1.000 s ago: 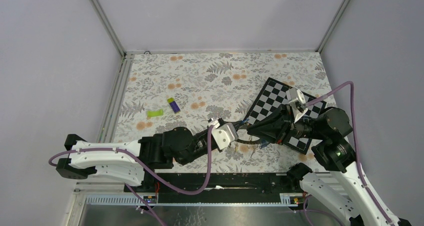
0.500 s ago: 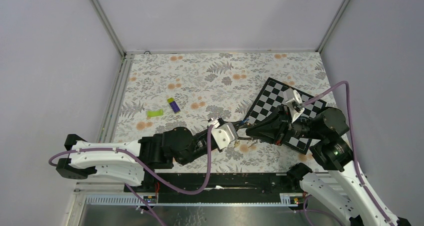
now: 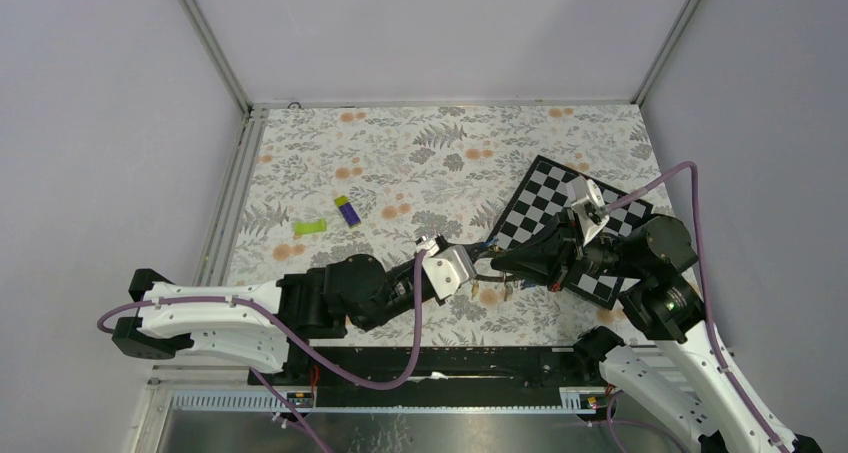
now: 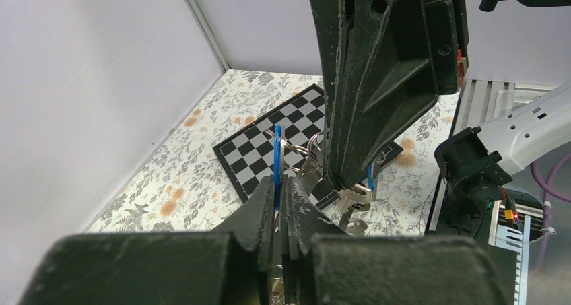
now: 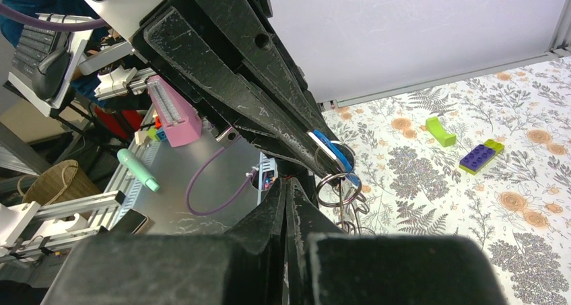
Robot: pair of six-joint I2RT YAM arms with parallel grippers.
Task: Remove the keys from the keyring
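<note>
Both arms meet mid-air over the near-right of the worktop (image 3: pixel 400 163), just left of the chequered board (image 3: pixel 545 188). L pincer (image 4: pixel 281 182) is clamped on the blue tag (image 4: pixel 277 150), holding the bunch up so the keyring (image 4: pixel 299 160) & keys (image 4: pixel 353 198) dangle free. R pincer (image 5: pixel 288 187) points in from the right, jaws together right at the ring. Nipping anything? Can't tell. Prob. L anchors while R works a key off.
</note>
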